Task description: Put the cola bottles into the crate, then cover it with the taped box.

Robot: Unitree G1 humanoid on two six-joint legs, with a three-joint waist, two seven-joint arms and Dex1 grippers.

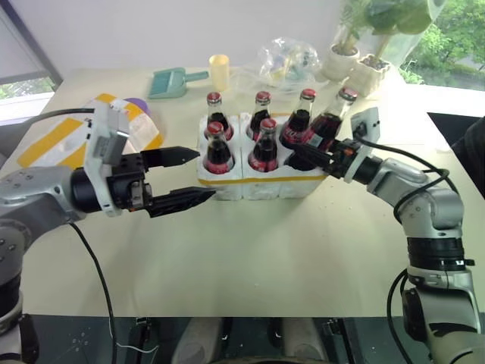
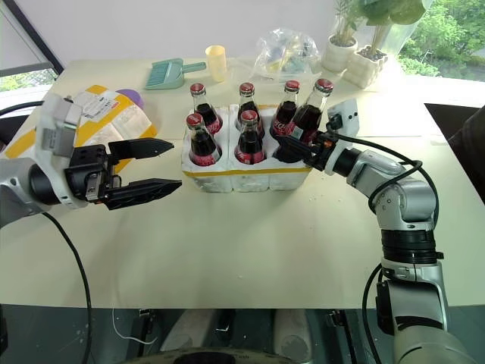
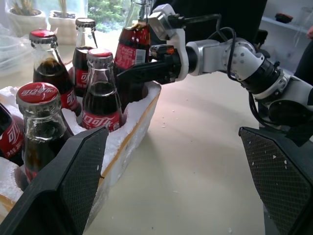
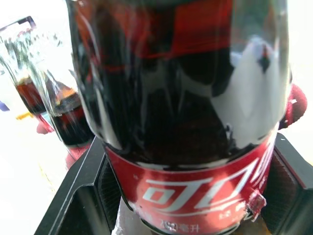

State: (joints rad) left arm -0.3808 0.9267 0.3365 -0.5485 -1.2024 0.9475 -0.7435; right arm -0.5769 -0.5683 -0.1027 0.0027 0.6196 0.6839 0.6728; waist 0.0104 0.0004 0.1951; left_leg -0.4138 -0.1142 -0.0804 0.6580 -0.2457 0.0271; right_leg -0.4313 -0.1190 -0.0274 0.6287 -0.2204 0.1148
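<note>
White foam crate with yellow tape band: five red-capped glass cola bottles upright in wells

Right gripper clamps tilted sixth bottle at crate's corner well; left gripper spread wide beside crate, empty

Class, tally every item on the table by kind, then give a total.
Glass cola bottles with red caps: 6
White foam crate: 1
Yellow-taped white foam box: 1
Teal plastic dustpan: 1
Pale yellow cup: 1
Clear plastic bag: 1
White plant pots: 2
Purple object: 1
Total: 14
</note>
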